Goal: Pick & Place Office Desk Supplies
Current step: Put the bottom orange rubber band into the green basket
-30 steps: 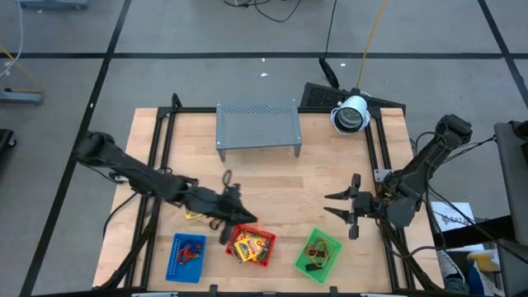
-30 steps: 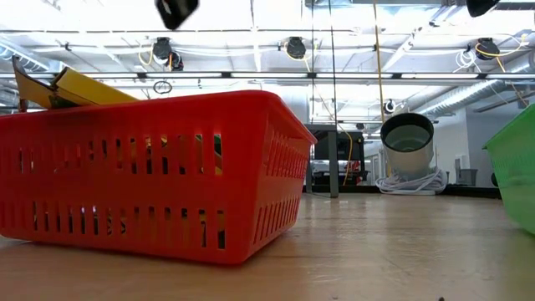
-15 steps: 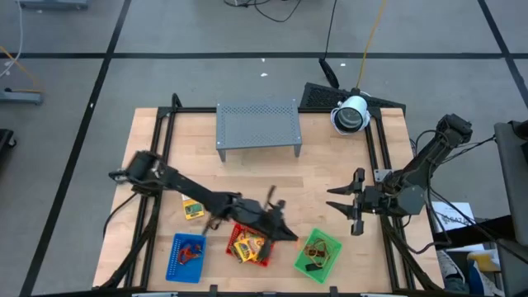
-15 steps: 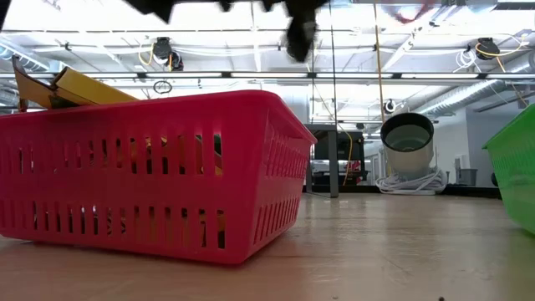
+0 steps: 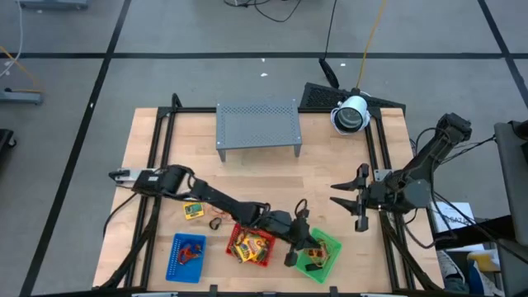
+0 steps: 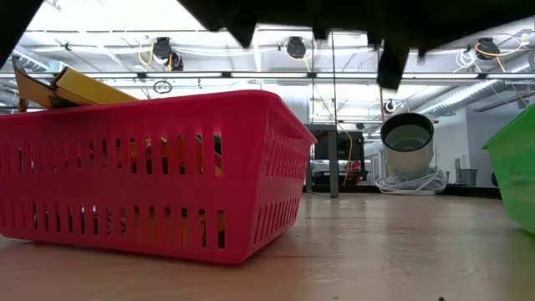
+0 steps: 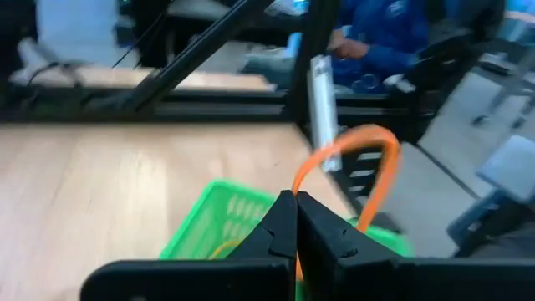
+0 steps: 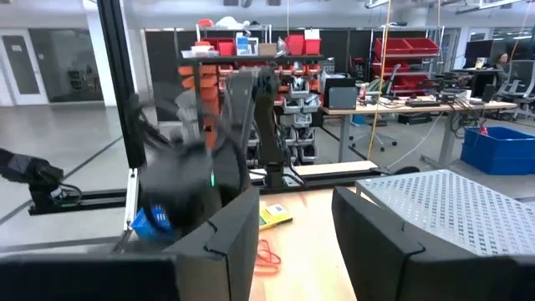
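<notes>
Pinching an orange band [image 7: 368, 171] between closed fingers, the left gripper [image 5: 299, 247] hangs above the green tray [image 5: 332, 244]. The right gripper [image 5: 353, 198], fingers apart, waits near the table's right edge.

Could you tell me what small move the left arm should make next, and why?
Probably lower a little and open over the green tray. The left gripper is shut on an orange rubber band, and both the high view and its own wrist view place it at that tray, which already holds a few items. The right gripper waits open off to the side.
</notes>
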Robot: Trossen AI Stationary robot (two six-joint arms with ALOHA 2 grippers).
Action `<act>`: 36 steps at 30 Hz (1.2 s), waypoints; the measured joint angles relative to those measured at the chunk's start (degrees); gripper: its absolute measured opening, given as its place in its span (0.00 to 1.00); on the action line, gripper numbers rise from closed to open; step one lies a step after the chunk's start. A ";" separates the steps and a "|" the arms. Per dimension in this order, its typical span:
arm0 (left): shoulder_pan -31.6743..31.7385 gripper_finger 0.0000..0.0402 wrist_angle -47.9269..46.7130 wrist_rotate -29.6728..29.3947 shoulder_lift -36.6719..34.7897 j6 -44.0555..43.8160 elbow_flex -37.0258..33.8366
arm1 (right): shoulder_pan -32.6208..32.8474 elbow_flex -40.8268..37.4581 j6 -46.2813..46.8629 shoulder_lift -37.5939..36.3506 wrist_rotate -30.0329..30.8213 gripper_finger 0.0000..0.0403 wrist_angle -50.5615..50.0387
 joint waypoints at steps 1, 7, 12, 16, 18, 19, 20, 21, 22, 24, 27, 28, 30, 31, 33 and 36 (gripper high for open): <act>0.19 0.01 0.26 -0.82 0.97 -0.78 0.03 | 0.30 0.00 -0.50 -0.46 0.00 0.35 -0.02; 0.58 0.01 3.60 -1.79 4.50 -3.85 -0.08 | 1.89 0.00 -2.20 -2.16 -0.07 0.35 -0.02; 0.24 0.01 4.02 -1.91 4.63 -3.96 -0.03 | 2.28 0.00 -2.47 -2.25 -0.24 0.35 -0.09; 0.36 0.02 3.89 -2.14 4.63 -3.23 -0.03 | 2.28 0.00 -2.37 -2.25 -0.26 0.35 -0.11; 0.36 0.02 2.43 -2.15 4.63 -2.73 -0.01 | 2.28 0.00 -2.35 -2.25 -0.26 0.35 -0.13; 0.34 0.02 1.27 -2.16 4.63 -2.71 -0.03 | 2.28 0.00 -2.33 -2.25 -0.28 0.35 -0.13; 0.34 0.02 0.06 -2.16 4.63 -2.73 -0.02 | 2.28 0.00 -2.33 -2.25 -0.28 0.35 -0.13; 0.34 0.02 -0.92 -2.14 4.63 -2.78 -0.03 | 2.28 0.00 -2.33 -2.25 -0.28 0.35 -0.13; 0.34 0.02 -1.61 -2.12 4.63 -2.83 -0.03 | 2.28 0.00 -2.33 -2.25 -0.28 0.35 -0.14; 0.38 0.02 -1.80 -2.26 4.63 -2.71 -0.03 | 2.28 0.00 -2.33 -2.25 -0.31 0.35 -0.16; 0.37 0.05 -1.69 -3.64 4.63 -2.39 -0.03 | 2.28 0.00 -2.31 -2.25 -0.33 0.35 -0.26; 0.30 0.07 -1.65 -3.67 4.63 -2.18 -0.03 | 2.28 0.00 -2.28 -2.25 -0.33 0.35 -0.50; 0.29 0.12 -1.45 -3.66 4.63 -1.81 -0.03 | 2.28 0.00 -1.86 -2.25 -0.33 0.35 -1.21; 0.29 0.15 -1.30 -3.65 4.63 -1.82 -0.03 | 2.28 0.00 -1.56 -2.25 -0.33 0.35 -1.58; 0.27 0.21 -1.26 -3.64 4.63 -2.47 -0.03 | 2.28 0.00 -0.87 -2.25 -0.35 0.35 -2.22; 0.39 0.30 -1.25 -3.65 4.63 -3.86 -0.03 | 2.28 0.00 -0.56 -2.23 -0.41 0.35 -2.34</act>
